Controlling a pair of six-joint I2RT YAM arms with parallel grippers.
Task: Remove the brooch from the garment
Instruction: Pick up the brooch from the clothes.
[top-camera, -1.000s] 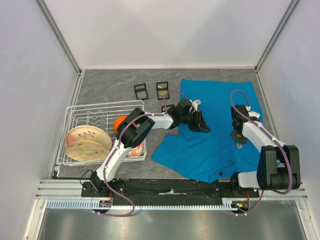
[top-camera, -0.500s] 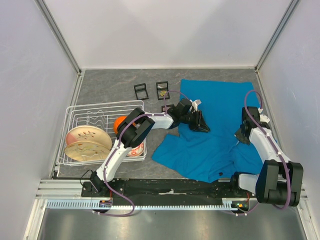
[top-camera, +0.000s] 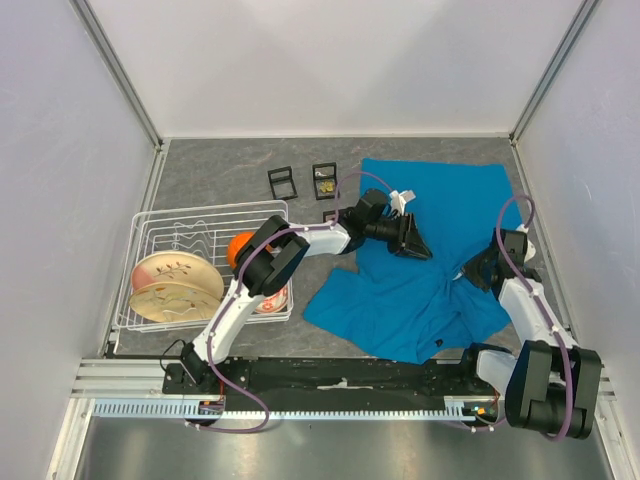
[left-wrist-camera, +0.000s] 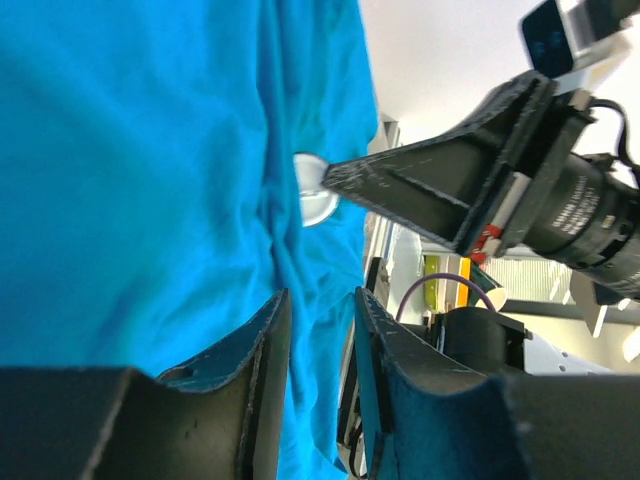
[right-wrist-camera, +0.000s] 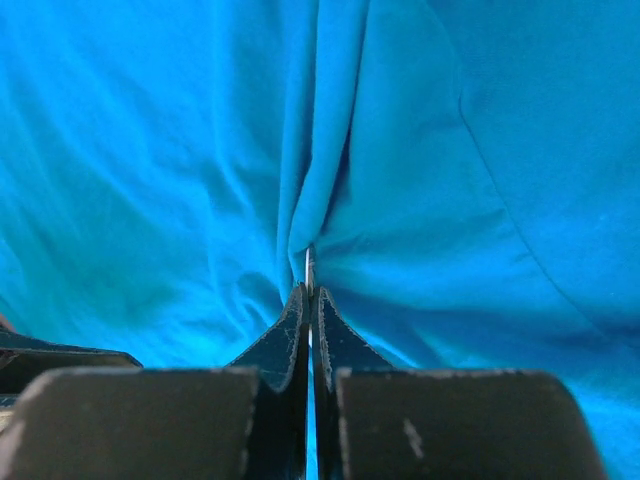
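Observation:
The teal-blue garment (top-camera: 420, 300) lies spread on the right half of the table, bunched up between my two grippers. My right gripper (top-camera: 470, 272) is shut on the brooch, whose thin silver edge (right-wrist-camera: 309, 262) shows between its tips (right-wrist-camera: 309, 290), with the cloth (right-wrist-camera: 480, 150) drawn into tight folds around it. In the left wrist view the brooch (left-wrist-camera: 312, 190) is a round silver disc held against the cloth (left-wrist-camera: 130, 180) by the right gripper's fingers (left-wrist-camera: 400, 180). My left gripper (top-camera: 415, 245) is above the shirt's upper middle, its jaws (left-wrist-camera: 320, 295) narrowly apart and empty.
A white wire dish rack (top-camera: 150, 225) at the left holds a patterned plate (top-camera: 175, 285) and an orange thing (top-camera: 240, 245). Small black frames (top-camera: 282, 182) (top-camera: 325, 180) stand on the grey table behind the left gripper. White walls close in the table.
My right gripper has moved slightly left and farther, dragging the cloth with it so the shirt bunches toward the left. My left gripper has shifted slightly right and farther.

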